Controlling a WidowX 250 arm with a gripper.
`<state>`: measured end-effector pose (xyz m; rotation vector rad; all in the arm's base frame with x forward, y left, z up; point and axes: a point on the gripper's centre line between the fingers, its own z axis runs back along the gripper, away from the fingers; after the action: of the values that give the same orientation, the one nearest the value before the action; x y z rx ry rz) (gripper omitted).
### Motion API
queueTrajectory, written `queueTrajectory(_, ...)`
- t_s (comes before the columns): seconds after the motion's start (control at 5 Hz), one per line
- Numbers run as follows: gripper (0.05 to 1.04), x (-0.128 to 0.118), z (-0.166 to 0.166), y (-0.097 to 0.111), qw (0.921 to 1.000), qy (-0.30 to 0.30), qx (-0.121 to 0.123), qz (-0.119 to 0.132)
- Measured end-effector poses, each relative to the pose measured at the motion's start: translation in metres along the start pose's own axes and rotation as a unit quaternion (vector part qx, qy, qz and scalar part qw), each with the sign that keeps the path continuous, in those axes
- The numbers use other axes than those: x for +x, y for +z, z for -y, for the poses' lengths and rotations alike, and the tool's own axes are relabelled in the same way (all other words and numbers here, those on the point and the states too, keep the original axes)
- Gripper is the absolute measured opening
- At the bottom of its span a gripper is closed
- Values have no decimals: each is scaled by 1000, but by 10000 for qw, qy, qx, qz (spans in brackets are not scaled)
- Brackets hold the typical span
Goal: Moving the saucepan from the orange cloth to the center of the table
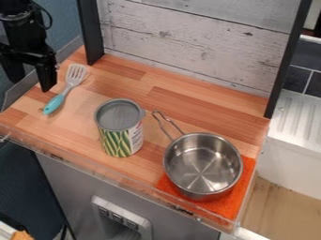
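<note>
So, saucepan (pixel 202 164) on orange cloth (pixel 239 192), lower right, well apart from spread jaws.

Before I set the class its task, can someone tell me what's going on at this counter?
Nothing is being handled right now. The robot's gripper is open and empty at the upper left, near the turquoise-handled spatula. The saucepan sits on the orange cloth at the near right corner, its handle pointing toward the back. A lidded can stands to its left. The pan is not yet at the table's center.
</note>
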<state>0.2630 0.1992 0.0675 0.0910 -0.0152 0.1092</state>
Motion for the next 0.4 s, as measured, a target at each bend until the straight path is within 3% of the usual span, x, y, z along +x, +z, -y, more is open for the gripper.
queueTrajectory(0.2, 1001, -1, 5, -7, 9999, -23, -87, -100)
queueTrajectory(0.4, 1001, 4, 51, -1, 9976, -675, -137, -43)
